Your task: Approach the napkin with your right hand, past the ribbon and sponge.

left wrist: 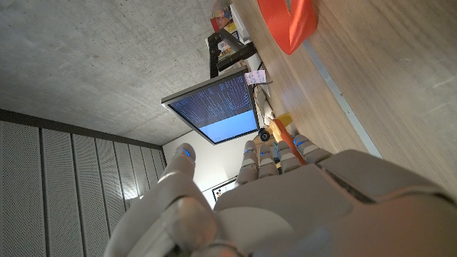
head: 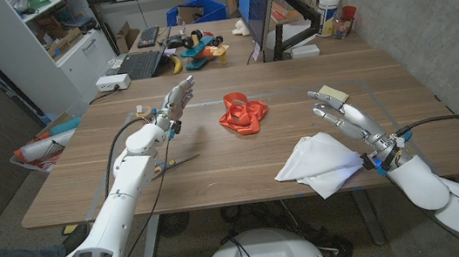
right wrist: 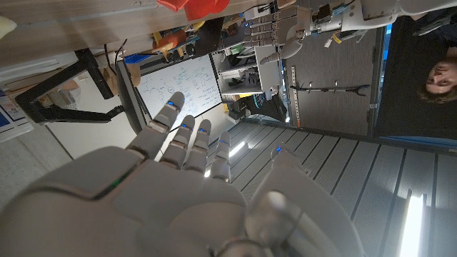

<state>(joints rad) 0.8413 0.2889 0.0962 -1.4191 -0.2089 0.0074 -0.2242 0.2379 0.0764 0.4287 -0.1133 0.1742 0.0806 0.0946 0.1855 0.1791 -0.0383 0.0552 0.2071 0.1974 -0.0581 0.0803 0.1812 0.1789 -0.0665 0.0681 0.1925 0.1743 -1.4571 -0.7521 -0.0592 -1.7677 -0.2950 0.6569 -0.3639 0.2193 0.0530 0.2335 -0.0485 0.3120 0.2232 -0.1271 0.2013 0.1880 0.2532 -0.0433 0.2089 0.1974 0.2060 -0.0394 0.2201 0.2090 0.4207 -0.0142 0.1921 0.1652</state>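
A white napkin [head: 317, 163] lies crumpled on the wooden table [head: 216, 165] near its front right. My right hand [head: 350, 120] hovers just right of it, open with fingers spread and pointing away from me; its back fills the right wrist view [right wrist: 178, 189]. A tan sponge [head: 332, 95] sits just beyond its fingertips. The red ribbon [head: 241, 114] lies at the table's middle, and its edge shows again in the left wrist view [left wrist: 288, 21] and the right wrist view [right wrist: 193, 6]. My left hand [head: 172, 106] is raised over the left half, open [left wrist: 285, 193].
Scissors [head: 173, 164] lie on the table below my left forearm. A bin of packages stands past the left edge. A monitor [head: 263, 6] on an arm stands at the back edge, with a cluttered desk and shelves behind. A person [right wrist: 439, 75] shows in the right wrist view.
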